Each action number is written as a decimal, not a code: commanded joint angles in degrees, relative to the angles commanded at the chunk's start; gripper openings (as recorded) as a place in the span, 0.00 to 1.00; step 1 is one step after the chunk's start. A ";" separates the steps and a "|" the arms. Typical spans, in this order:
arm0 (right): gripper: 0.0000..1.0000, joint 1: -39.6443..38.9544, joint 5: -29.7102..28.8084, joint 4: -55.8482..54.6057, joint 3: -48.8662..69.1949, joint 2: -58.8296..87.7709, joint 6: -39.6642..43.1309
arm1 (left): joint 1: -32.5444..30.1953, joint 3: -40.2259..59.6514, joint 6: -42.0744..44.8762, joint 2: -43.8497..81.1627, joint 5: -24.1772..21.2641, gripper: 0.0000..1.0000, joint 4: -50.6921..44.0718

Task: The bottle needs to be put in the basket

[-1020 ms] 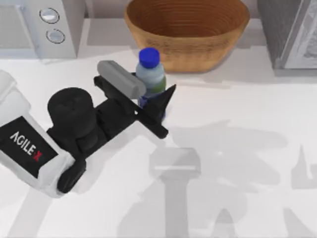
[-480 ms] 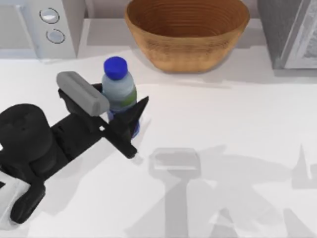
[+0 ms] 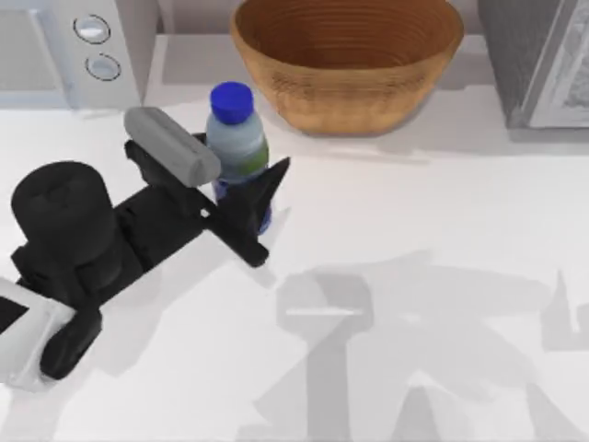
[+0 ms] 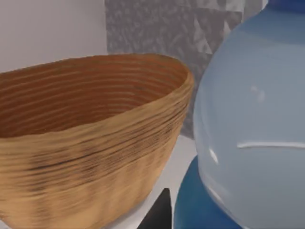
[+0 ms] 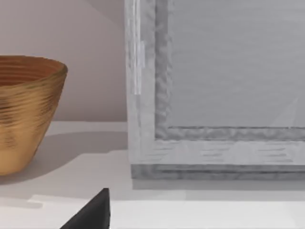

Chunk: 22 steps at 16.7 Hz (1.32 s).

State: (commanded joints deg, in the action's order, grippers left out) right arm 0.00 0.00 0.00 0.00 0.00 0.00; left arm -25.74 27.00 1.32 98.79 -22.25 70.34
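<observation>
**Q:** Left gripper [image 3: 241, 189], what's it doing right now?

**A:** It's clamped around the bottle [image 3: 238, 147], fingers pinching the dark blue lower half. The bottle is upright, blue cap on top, at the left-middle of the table [image 3: 442, 230].

**Q:** And how close is the basket [image 3: 347, 63]?

**A:** Just behind and to the right of the bottle, at the back edge of the table. The near rim is close to the cap but not touching it. In the left wrist view the bottle [image 4: 252, 133] sits right beside the basket wall [image 4: 90, 157].

**Q:** Any room to move?

**A:** Plenty of bare tabletop to the right and front. A grey appliance with two dials [image 3: 78, 46] stands back left and a grey box [image 3: 538, 60] back right, flanking the basket.
</observation>
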 joint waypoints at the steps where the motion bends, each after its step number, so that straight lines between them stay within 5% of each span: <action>1: 1.00 0.00 0.00 0.00 0.00 0.00 0.00 | -0.01 2.96 0.04 1.33 -0.16 0.00 -1.88; 15: 1.00 0.00 0.00 0.00 0.00 0.00 0.00 | 1.67 63.98 0.74 20.29 -1.39 0.00 -41.07; 22: 1.00 0.00 0.00 0.00 0.00 0.00 0.00 | 2.18 71.96 0.87 23.29 -1.45 0.00 -47.90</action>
State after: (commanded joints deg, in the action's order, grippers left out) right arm 0.00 0.00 0.00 0.00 0.00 0.00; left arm -23.56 98.96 2.19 122.08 -23.70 22.44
